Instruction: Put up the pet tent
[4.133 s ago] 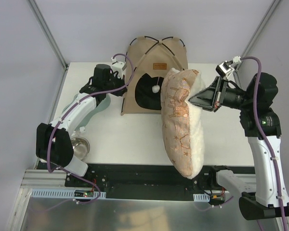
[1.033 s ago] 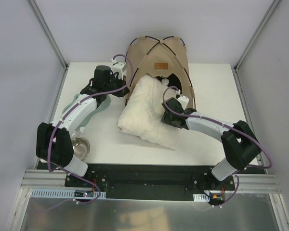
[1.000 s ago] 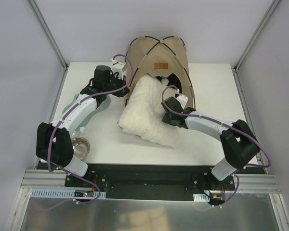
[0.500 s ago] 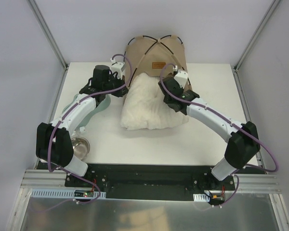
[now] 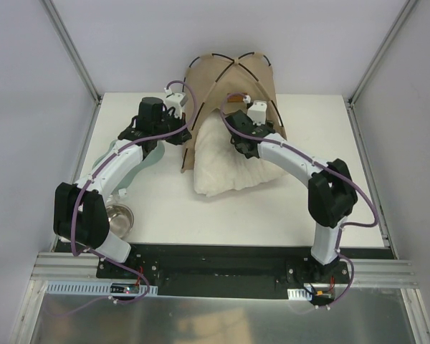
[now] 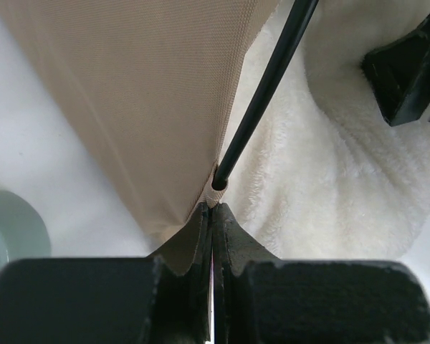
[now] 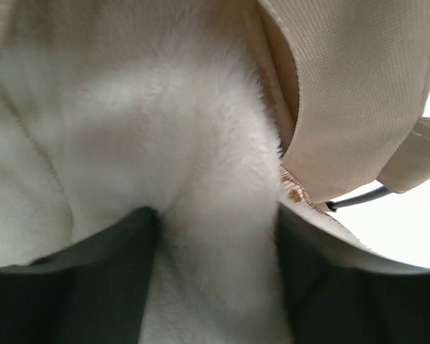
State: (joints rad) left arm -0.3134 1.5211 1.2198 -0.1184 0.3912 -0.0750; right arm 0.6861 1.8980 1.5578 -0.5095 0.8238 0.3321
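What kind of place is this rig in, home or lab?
Looks like a lab test cell, not a home: a white table boxed in by plain panels on metal frame posts, and a black mounting rail with an exposed circuit board.

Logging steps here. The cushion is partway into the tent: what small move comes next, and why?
Probably the right gripper should push the cushion a little deeper through the tent opening. It is open around a fold of the cushion, whose near half lies out on the table, while the left gripper pinches the tent's front corner, steadying it.
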